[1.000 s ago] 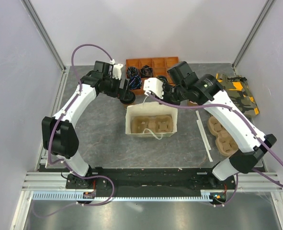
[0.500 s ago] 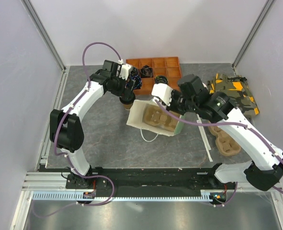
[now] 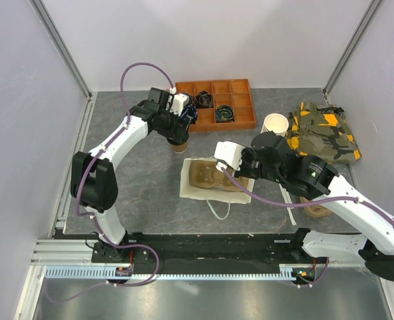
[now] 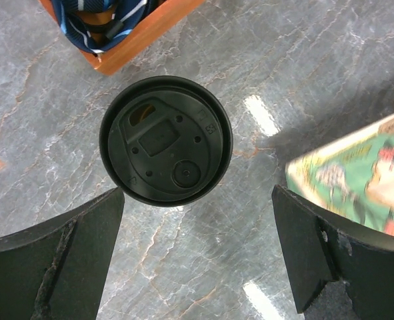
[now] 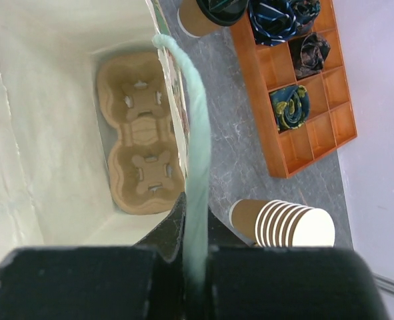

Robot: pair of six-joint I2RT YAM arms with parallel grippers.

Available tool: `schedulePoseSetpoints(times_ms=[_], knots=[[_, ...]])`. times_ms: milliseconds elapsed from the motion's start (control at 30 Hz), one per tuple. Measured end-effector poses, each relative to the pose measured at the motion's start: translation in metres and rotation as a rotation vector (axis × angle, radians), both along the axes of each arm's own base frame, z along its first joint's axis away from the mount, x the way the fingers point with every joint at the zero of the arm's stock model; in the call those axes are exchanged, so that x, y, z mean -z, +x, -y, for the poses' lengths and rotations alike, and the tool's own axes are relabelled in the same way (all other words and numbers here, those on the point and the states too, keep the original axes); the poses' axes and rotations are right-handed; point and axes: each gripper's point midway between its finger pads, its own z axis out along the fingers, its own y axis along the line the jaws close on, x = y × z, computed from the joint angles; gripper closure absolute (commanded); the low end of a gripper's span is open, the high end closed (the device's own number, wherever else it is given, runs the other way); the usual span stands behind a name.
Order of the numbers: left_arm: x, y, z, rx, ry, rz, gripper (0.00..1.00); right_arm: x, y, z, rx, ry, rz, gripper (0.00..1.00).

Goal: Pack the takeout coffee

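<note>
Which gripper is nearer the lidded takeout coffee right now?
Left. The left gripper hangs right above the takeout coffee, jaws wide open; the right gripper sits off to the cup's right, jaws shut on the bag handle.

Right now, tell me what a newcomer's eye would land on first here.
The black-lidded takeout coffee stands beside the orange tray, framed by the left arm's jaws, which are wide open. At mid-table the right arm's jaws pinch the pale green handle of a white bag with a pulp cup tray inside.
</note>
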Motion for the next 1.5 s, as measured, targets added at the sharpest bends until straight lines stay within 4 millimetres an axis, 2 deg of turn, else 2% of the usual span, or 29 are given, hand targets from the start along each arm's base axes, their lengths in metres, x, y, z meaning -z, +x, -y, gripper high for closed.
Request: schedulePoseSetpoints(times_ms=[300, 600, 967, 1333, 1500], knots=[[0.002, 0.004, -0.001, -0.01, 0.038, 0.024, 0.0, -0.001, 0.001, 0.003, 0.013, 0.004, 0.019, 1.0], [0.024, 0.01, -0.006, -0.017, 0.098, 0.001, 0.0, -0.001, 0.003, 0.005, 0.034, -0.004, 0.027, 1.0], [0.012, 0.019, 0.001, 0.008, 0.101, 0.05, 0.0, 0.0, 0.008, 0.003, 0.061, -0.015, 0.016, 1.0], [0.028, 0.024, 0.003, 0.019, 0.13, 0.038, 0.0, -0.003, 0.013, 0.001, 0.081, -0.02, 0.009, 1.0], [0.029, 0.024, 0.003, 0.019, 0.132, 0.036, 0.02, -0.005, 0.013, 0.001, 0.082, -0.018, 0.01, 1.0]])
